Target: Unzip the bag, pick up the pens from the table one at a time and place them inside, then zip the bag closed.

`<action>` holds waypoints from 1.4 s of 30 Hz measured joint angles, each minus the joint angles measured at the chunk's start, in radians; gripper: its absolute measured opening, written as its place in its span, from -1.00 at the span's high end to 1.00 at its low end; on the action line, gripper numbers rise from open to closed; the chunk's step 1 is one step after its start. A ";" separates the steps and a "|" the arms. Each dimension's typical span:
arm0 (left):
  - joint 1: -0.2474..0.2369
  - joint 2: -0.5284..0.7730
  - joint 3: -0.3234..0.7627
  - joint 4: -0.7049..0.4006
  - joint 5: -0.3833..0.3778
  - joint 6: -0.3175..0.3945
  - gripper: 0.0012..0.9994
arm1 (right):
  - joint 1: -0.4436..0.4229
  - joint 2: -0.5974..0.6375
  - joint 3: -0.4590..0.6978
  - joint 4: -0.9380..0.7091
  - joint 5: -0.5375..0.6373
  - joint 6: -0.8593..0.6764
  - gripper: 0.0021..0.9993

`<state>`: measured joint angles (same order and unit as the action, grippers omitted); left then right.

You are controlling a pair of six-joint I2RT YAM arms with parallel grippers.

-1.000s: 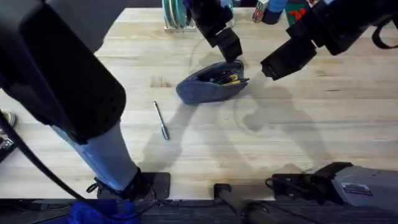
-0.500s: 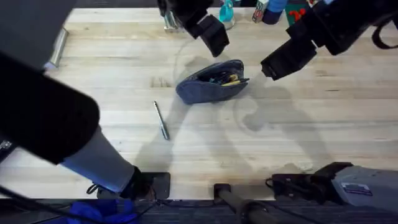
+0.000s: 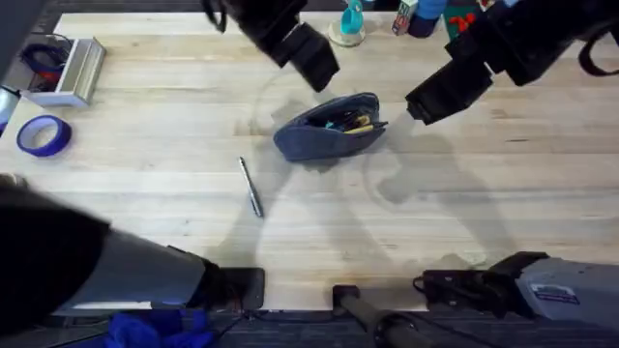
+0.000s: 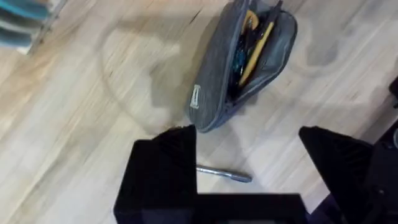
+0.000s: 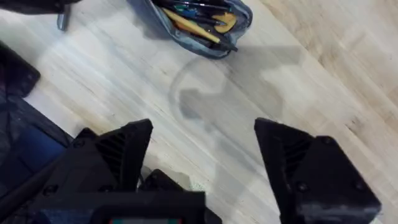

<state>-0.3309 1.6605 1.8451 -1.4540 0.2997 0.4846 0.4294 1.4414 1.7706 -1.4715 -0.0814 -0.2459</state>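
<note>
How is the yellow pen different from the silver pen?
The yellow pen is yellow and lies inside the open bag; the silver pen is grey metal and lies bare on the table, apart from the bag. Other things crowd the yellow pen; the silver pen lies alone. Both are slim, and neither is held.

Clutter along the far and left edges

A flat roll of blue tape (image 3: 43, 135) lies at the left side. Just beyond it stands a silvery metal holder (image 3: 73, 71) with a darker blue loop (image 3: 39, 56) inside. Well to the right of the tape roll, along the far edge, stands a small teal mug on a round pale base (image 3: 350, 24), then a dark blue container (image 3: 427, 16) beside a red and green packet (image 3: 462, 17). In the left wrist view, teal plates (image 4: 25, 20) show at a corner.
</note>
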 joint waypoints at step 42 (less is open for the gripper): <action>0.087 -0.464 -0.808 0.175 -0.349 -1.073 -0.99 | 0.000 0.000 0.000 0.000 0.000 0.000 -0.99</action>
<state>-0.2440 1.1965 1.0369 -1.2787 -0.0498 -0.5880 0.4294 1.4411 1.7706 -1.4715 -0.0814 -0.2462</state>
